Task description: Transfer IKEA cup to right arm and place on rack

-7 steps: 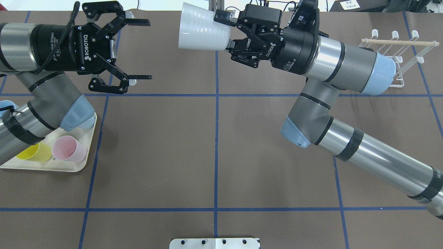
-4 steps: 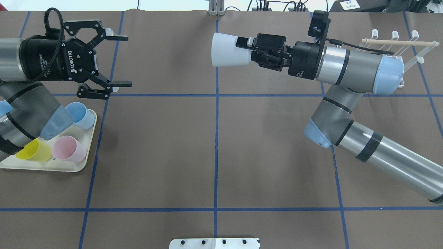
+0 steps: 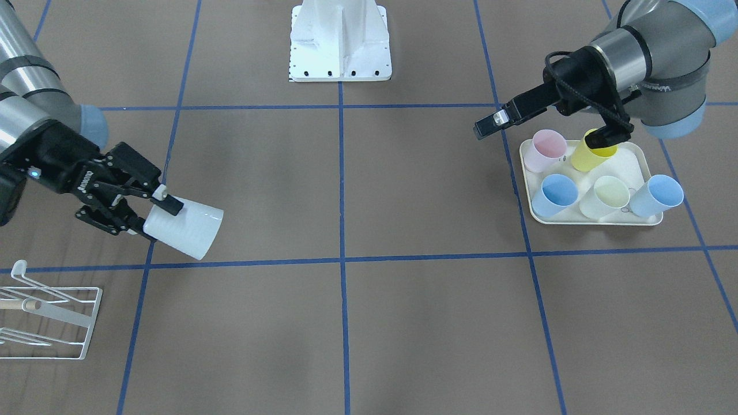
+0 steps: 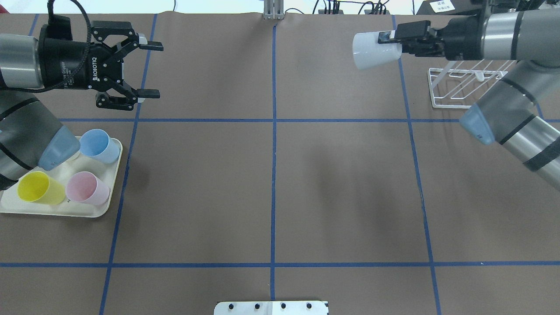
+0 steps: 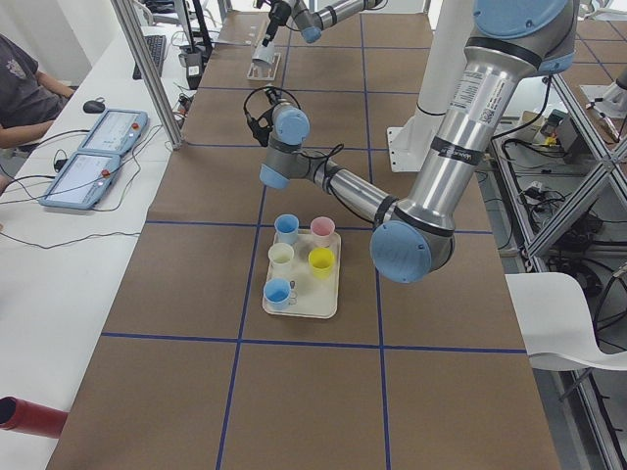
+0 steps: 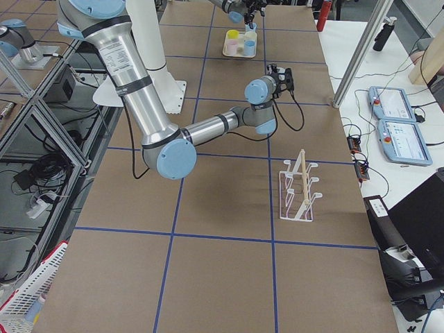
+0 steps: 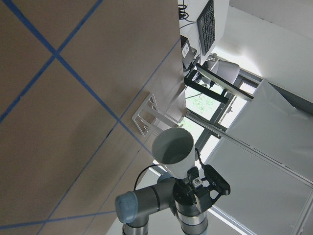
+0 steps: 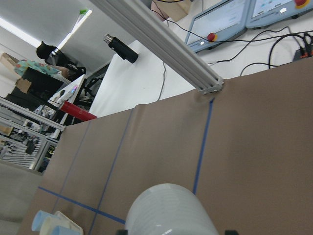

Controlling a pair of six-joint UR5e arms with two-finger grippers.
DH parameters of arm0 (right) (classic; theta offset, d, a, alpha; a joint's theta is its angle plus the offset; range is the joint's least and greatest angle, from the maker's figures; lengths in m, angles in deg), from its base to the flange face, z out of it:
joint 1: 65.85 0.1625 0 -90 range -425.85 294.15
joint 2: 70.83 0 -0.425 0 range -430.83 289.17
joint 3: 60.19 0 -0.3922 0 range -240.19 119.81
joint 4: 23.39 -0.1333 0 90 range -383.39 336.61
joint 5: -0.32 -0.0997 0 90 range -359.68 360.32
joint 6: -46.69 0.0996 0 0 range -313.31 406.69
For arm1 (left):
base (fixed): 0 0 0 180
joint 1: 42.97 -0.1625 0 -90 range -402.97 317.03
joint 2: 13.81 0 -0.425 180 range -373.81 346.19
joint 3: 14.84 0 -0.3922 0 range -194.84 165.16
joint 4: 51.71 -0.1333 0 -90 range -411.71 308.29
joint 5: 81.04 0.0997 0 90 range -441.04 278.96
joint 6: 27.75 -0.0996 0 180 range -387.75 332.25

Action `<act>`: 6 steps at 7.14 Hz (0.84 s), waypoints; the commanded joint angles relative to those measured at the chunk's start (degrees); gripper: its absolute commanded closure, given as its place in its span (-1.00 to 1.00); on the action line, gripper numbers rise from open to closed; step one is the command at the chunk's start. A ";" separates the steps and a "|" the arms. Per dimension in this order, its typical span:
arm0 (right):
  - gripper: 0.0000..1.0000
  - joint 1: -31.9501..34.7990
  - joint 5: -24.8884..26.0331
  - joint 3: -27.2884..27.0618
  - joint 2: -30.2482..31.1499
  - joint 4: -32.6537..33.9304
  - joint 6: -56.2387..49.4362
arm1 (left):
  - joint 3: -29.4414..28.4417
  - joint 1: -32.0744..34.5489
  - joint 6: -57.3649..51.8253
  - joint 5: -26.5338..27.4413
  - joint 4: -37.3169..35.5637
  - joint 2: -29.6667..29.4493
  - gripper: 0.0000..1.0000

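The white IKEA cup (image 4: pixel 375 50) hangs above the table, tipped on its side with its mouth toward the table's middle. My right gripper (image 4: pixel 390 40) is shut on its base end; the front-facing view shows the same cup (image 3: pixel 185 228) in the right gripper (image 3: pixel 154 218). The white wire rack (image 4: pixel 463 86) with its wooden dowel stands just right of the cup, partly under the right arm; it also shows as the rack (image 3: pixel 53 314). Far off at the left, my left gripper (image 4: pixel 149 68) is open and holds nothing. From the left wrist I look into the cup's mouth (image 7: pixel 172 148).
A cream tray (image 4: pixel 61 211) at the left front holds several coloured cups, among them blue (image 4: pixel 100 146), yellow (image 4: pixel 37 188) and pink (image 4: pixel 87 188); the left arm's elbow hangs over it. A white base plate (image 4: pixel 271 307) sits at the near edge. A person (image 5: pixel 22 86) sits beside the table.
The right arm has swung right and back with the cup, from near the centre line to beside the rack. The left gripper has drawn back left, still open.
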State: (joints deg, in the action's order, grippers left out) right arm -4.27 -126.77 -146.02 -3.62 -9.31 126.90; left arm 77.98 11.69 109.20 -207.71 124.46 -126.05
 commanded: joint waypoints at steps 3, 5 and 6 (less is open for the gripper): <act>0.75 9.51 -5.27 -19.51 4.77 53.12 -32.39 | -0.27 0.71 -4.04 0.03 -6.61 -0.52 -1.00; 0.69 12.68 -4.92 -21.13 5.47 64.82 -43.08 | 0.25 6.47 -15.68 -4.76 -15.54 -0.52 -1.00; 0.69 14.00 -4.22 -20.96 5.47 68.68 -46.77 | 0.17 10.51 -26.02 -7.77 -19.42 -0.17 -1.00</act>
State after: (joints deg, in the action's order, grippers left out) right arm 8.01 -131.61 -166.78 1.62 53.87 85.34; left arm 78.13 17.65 93.81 -211.84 110.05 -126.45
